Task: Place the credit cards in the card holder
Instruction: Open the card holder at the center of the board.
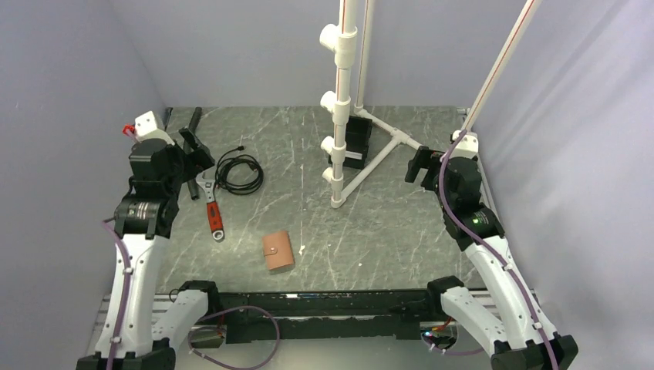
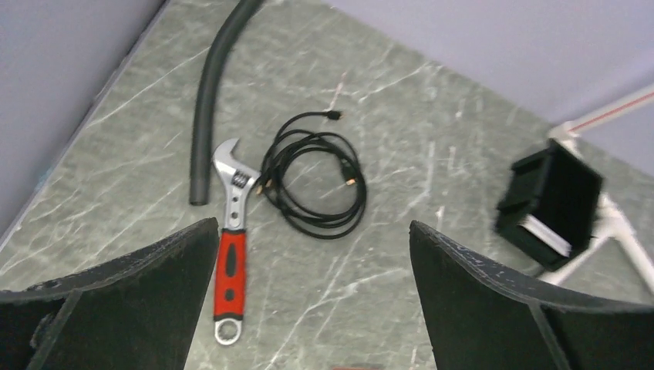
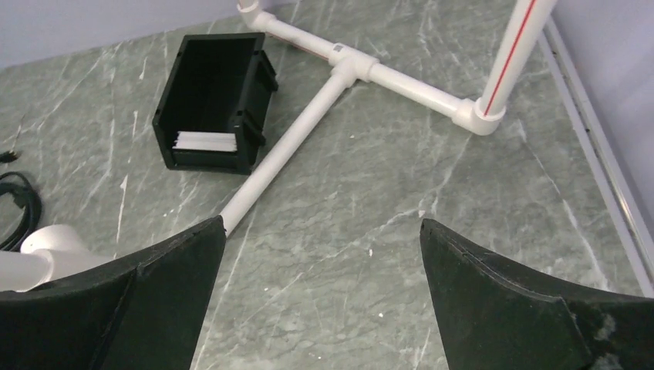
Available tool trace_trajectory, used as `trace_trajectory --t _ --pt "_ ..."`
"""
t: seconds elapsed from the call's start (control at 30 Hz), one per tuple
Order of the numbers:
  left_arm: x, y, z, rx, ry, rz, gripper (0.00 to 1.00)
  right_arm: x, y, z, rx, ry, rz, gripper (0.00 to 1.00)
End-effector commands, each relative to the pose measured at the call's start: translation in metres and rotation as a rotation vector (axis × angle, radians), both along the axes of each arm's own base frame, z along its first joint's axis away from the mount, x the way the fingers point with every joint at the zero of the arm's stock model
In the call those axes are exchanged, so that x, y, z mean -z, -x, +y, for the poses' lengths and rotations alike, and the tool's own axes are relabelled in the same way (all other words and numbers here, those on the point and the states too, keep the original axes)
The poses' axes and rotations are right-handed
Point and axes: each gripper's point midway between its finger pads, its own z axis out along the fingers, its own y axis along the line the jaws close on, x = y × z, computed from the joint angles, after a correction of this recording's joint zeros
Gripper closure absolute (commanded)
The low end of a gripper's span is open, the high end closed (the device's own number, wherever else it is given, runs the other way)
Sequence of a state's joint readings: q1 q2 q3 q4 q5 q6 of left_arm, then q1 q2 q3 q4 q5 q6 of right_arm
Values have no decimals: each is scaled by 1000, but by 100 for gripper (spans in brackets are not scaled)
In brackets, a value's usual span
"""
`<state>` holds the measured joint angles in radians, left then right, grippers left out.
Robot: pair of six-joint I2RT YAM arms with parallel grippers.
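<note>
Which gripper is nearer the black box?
Right. The right gripper hovers just right of the black box; the left gripper is far left, near the wrench.

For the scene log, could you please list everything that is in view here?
card holder: one, tan-brown, closed, near front centre of table.
cards: a stack, number unclear, white edges showing, inside the black box.
black box: one, open-topped, beside the pipe frame's foot.
wrench: one, silver with red handle, left side.
cable: one coil, black, right of the wrench.
tube: one, dark grey, far left.
pipe frame: one, white, far centre.
table: one, grey-green marbled.
left gripper: open, above wrench and cable.
right gripper: open, above the pipe frame's foot.
</note>
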<state>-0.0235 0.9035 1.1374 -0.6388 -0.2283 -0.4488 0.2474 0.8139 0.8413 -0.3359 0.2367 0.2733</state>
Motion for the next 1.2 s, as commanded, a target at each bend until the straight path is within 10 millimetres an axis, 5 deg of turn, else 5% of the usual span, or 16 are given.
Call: trace_trajectory --t 0.0,0.13,0.23,0.4,0.6,0.73,0.87,1.03,1.17 --pt "-16 -2 -25 132 54 -54 1 -15 4 -14 94 -29 -48 0" --pt "36 5 -65 299 208 101 1 5 9 -7 80 -82 28 0" --pt "84 19 -96 411 353 276 1 27 16 29 -95 -156 125 0" --pt "149 55 -115 428 493 549 1 67 41 96 -396 -370 314 0" --pt "177 92 -123 267 393 659 3 123 77 162 -538 -461 482 1" --pt "213 115 -115 103 304 777 11 135 108 227 -674 -452 486 6" --pt "243 121 -129 132 363 826 17 145 143 286 -820 -349 529 21" --pt "243 117 -153 246 499 717 17 164 175 336 -958 -276 563 30" --pt "236 119 -161 285 564 651 23 177 175 352 -965 -254 579 38"
